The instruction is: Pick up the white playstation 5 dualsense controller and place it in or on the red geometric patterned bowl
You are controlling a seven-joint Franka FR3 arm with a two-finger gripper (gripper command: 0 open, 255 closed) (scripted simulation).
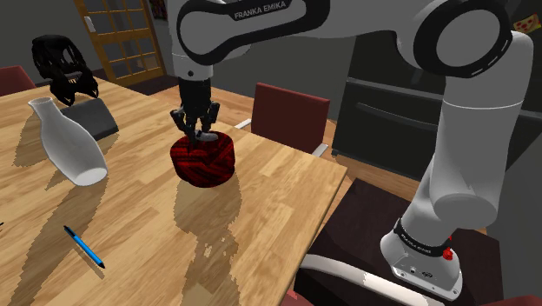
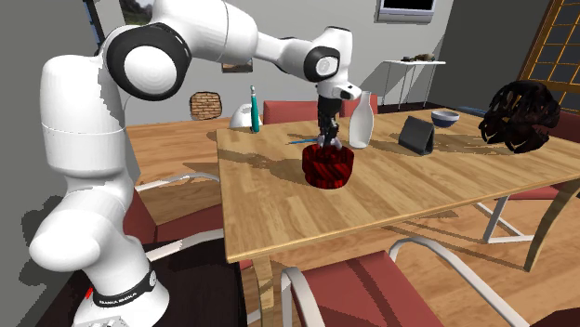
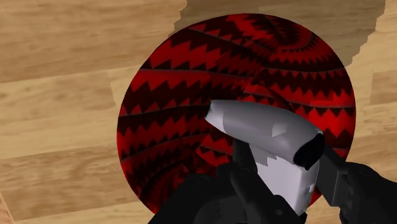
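Wrist view gives us the clearest read: our pincer (image 3: 289,181) is clamped on the pale grey-white controller (image 3: 264,137), which hangs directly over the open mouth of the red zigzag-patterned bowl (image 3: 172,95) on the wooden worktop (image 3: 57,76). We judge that the placing step is in hand. Next we would lower a little so the controller sits inside the rim, then part the fingers and lift straight up without nudging the bowl.
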